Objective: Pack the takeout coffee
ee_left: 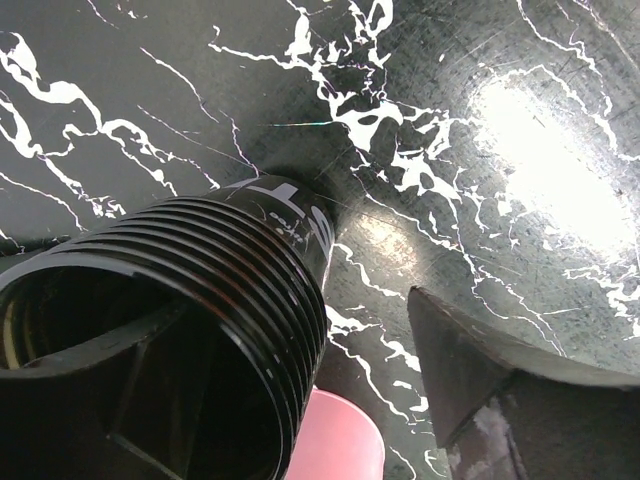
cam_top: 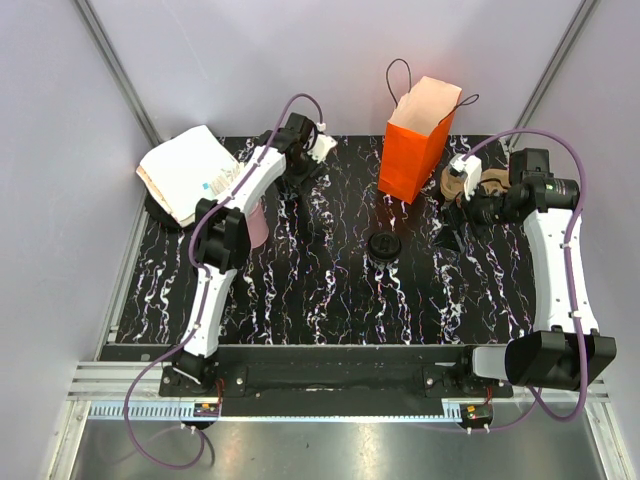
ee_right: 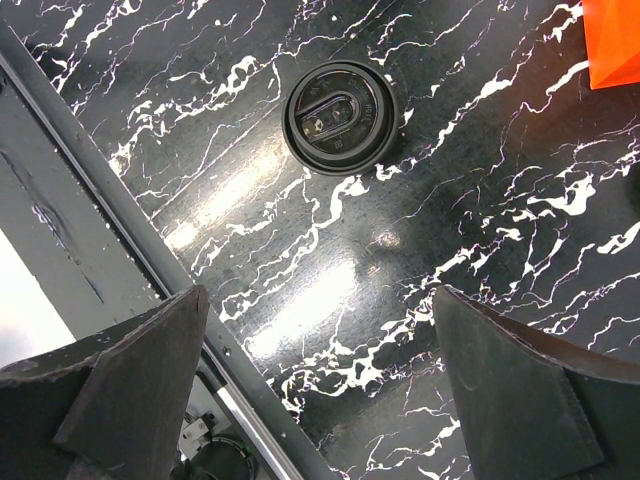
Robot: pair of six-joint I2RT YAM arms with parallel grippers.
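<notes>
Black cup point(ee_right: 340, 118) lid beyond right end effector point(ee_right: 320, 300)

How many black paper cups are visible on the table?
Several. A black cup lid lies mid-table; a stack of nested black cups is at the left pincer. Others may be hidden behind the arms.
</notes>
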